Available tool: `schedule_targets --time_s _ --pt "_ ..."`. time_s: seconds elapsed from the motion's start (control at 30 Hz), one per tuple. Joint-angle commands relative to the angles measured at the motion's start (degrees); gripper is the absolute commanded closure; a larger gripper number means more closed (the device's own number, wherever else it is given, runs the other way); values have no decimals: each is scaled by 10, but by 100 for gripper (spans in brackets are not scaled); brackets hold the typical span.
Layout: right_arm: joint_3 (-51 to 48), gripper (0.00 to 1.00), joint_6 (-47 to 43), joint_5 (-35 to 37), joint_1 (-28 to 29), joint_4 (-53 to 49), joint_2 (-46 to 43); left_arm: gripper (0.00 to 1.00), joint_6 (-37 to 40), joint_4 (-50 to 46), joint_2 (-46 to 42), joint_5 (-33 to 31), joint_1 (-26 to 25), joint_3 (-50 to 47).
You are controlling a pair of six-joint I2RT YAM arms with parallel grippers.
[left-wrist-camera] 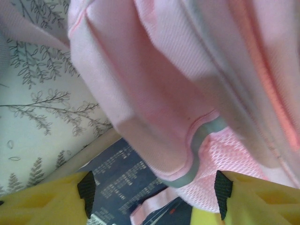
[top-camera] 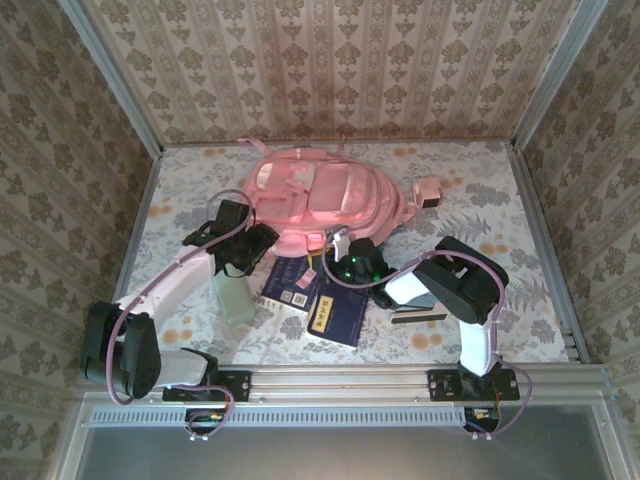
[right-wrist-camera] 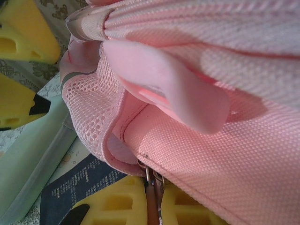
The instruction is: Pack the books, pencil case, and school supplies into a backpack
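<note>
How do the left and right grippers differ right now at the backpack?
The left gripper is open, fingers spread wide; the right gripper is shut, fingers nearly together. The left holds nothing, and a corner of the backpack merely lies between its fingers; the right pinches the zipper pull. Both are at the backpack's near edge, over a navy book.

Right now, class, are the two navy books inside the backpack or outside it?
Outside: both navy books lie flat on the table at the backpack's near edge.
</note>
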Motion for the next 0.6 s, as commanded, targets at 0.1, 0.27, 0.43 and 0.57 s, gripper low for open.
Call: schedule_targets --time_s 0.1,0.27,0.43,0.57 --pt "-4 93 21 -27 -3 62 10 37 -50 65 39 -70 -8 0" --pt "-5 93 29 -21 -7 58 9 45 -57 79 73 -84 -12 4" --pt "-4 93 26 -14 -8 41 5 89 -83 106 71 -91 -18 -18" --pt "-16 92 10 16 -9 13 -11 100 -66 87 59 -106 -16 0"
